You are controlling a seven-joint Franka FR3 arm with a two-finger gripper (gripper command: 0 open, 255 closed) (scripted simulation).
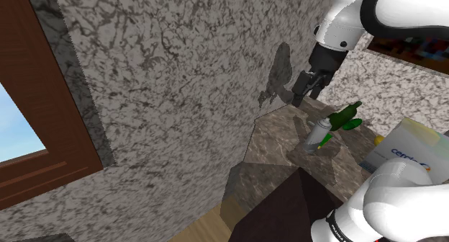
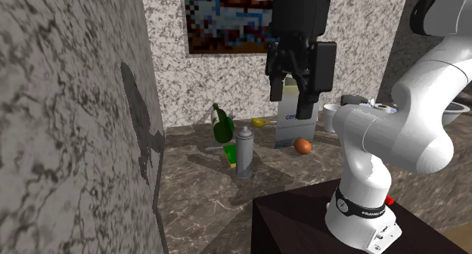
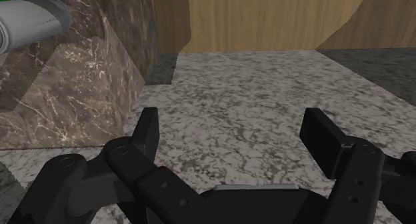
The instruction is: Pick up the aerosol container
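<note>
- Step in hand, as I read it: the approach. The gripper [image 2: 291, 101] hangs above the marble counter [image 2: 189, 192], fingers spread wide with nothing between them.
- The aerosol container [image 2: 244, 150], grey, stands upright on the counter just beside a green bottle [image 2: 222, 126]. It is lower than the gripper and off to one side.
- Next move: I shift the hand across, centre the aerosol container between the fingers, descend to mid-body and close.

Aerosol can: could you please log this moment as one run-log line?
gripper: open, empty, above counter | aerosol can: upright on counter, untouched | green bottle: beside can
</note>
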